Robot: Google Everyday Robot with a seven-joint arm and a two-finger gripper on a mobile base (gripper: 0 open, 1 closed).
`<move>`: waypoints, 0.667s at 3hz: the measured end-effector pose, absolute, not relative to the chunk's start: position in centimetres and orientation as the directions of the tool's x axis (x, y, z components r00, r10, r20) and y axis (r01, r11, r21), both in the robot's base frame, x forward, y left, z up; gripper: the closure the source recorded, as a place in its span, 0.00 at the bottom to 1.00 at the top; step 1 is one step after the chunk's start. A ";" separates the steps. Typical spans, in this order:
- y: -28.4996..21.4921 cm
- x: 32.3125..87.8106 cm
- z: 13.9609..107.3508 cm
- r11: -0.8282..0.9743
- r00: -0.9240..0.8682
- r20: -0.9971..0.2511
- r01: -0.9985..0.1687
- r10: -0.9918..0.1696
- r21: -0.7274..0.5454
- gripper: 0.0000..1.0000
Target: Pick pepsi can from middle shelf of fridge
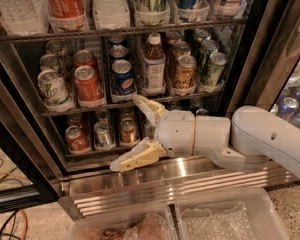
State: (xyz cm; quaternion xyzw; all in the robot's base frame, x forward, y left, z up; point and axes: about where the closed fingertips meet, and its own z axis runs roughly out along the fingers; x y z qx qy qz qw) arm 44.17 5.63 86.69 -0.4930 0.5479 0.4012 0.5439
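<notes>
The gripper (125,134) hangs in front of the fridge (180,178), just below the front edge of the middle shelf (105,106), with its two yellowish fingers (146,108) spread wide and nothing between them. The upper finger tip lies at the shelf edge; the lower finger points toward 8 o'clock over the ribbed steel base. The pepsi can (123,79) stands upright in the front row of the middle shelf, at 12 o'clock from the gripper and apart from it. A red cola can (88,84) is at its 9 o'clock, a bottle (153,64) at its 3 o'clock. The white arm (250,134) reaches in from 3 o'clock
</notes>
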 end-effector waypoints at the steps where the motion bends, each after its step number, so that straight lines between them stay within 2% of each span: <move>1: 5.6 44.2 86.7 0.192 0.078 -0.992 -0.977 -0.104 -0.097 0.00; 2: 5.5 44.6 86.6 0.203 0.074 -0.993 -0.975 -0.089 -0.091 0.00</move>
